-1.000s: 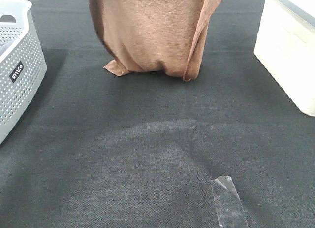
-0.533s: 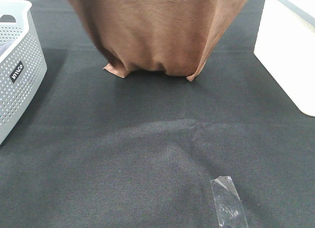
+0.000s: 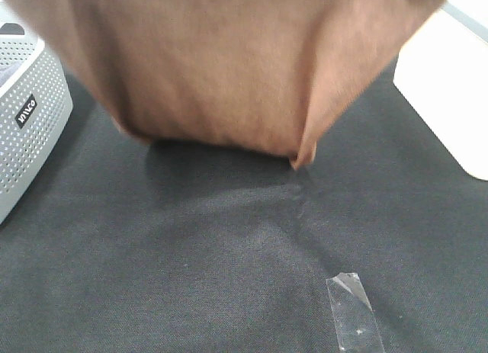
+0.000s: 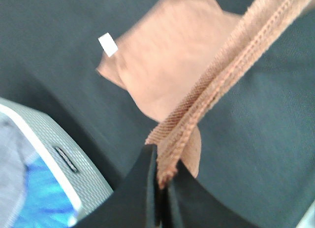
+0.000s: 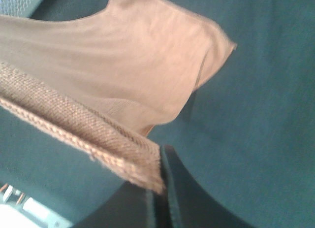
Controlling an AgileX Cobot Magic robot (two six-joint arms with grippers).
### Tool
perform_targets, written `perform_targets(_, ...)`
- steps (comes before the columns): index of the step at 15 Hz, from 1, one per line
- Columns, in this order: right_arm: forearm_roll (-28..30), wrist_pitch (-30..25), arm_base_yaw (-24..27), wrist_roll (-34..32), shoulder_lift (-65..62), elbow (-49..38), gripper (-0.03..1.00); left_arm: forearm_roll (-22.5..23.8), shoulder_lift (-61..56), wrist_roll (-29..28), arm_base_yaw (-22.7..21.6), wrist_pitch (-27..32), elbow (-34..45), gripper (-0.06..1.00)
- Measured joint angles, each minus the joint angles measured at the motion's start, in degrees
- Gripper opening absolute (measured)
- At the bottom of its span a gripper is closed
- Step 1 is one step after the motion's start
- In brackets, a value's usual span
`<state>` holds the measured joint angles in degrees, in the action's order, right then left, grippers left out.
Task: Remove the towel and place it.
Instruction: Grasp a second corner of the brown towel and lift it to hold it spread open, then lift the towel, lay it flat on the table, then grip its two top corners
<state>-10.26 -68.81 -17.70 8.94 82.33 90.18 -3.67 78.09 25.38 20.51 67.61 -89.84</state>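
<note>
Close to the camera, a strip of tape (image 3: 352,311) lies on the dark bench (image 3: 152,277). Beyond it the towel (image 3: 229,71) hangs clear of the basket (image 3: 30,101), stretched between the left fingers (image 4: 142,188) and right fingers (image 5: 182,193), each pair pinching a hemmed edge. The step in hand looks like carrying it over for placing. The next move probably calls for lowering both ends evenly, so it lies flat.

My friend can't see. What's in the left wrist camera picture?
A black gripper pinches the stitched edge of a brown towel, which hangs down over a black table cloth. A small white tag sticks out at one towel corner, and a grey basket with something blue inside sits nearby.
</note>
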Motion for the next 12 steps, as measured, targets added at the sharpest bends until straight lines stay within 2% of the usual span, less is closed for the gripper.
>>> perform_targets(5, 2.8, 0.3, -0.4, 0.5, -3.8, -7.9, 0.00, -2.1, -1.5, 0.7, 0.1, -0.8, 7.7, 0.00)
perform_targets(8, 5.4, 0.5, -0.5, 0.5, -6.9, -12.3, 0.00, -6.3, -2.7, -0.7, 0.3, -1.1, 10.8, 0.00)
perform_targets(12, 5.6, 0.6, -0.5, 0.5, -9.6, -20.6, 0.00, -12.2, -2.9, -1.0, 0.3, -1.7, 21.7, 0.00)
